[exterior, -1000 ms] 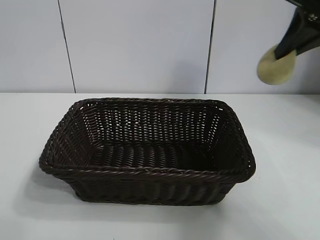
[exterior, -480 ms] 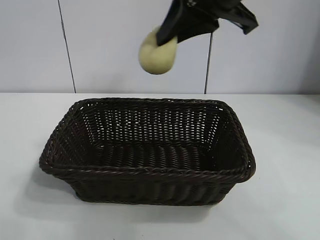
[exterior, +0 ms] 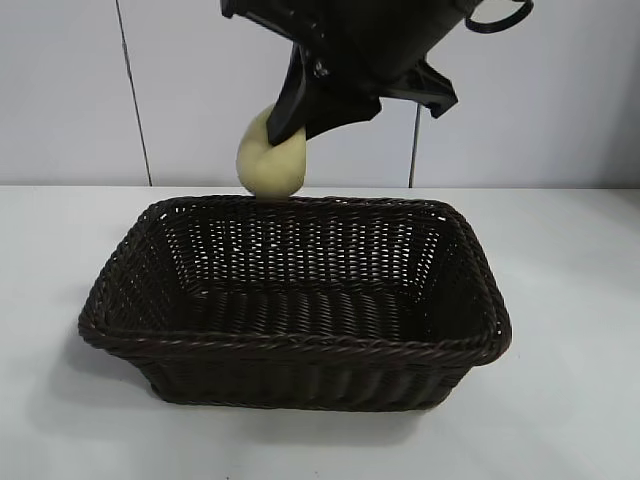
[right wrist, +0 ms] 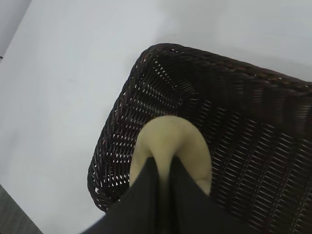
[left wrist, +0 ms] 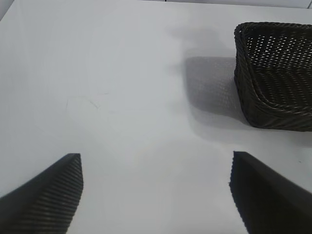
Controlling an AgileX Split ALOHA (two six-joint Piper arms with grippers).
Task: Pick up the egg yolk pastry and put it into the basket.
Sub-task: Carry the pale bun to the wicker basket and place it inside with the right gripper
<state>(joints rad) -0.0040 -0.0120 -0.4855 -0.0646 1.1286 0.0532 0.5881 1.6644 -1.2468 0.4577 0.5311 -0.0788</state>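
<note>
While the pastry hangs high over the basket's opening, the drop is not yet safe.

Off to the left, the left gripper [left wrist: 156, 195] sits parked over bare table [left wrist: 122, 97], fingers spread wide and empty. The basket [exterior: 300, 345] is mid-table; above its opening the right gripper [exterior: 285, 125] pinches the egg yolk pastry [exterior: 268, 160], its narrow fingers sunk into the soft dough. Best to carry it nearer the basket's middle, lower gently, then release.
</note>
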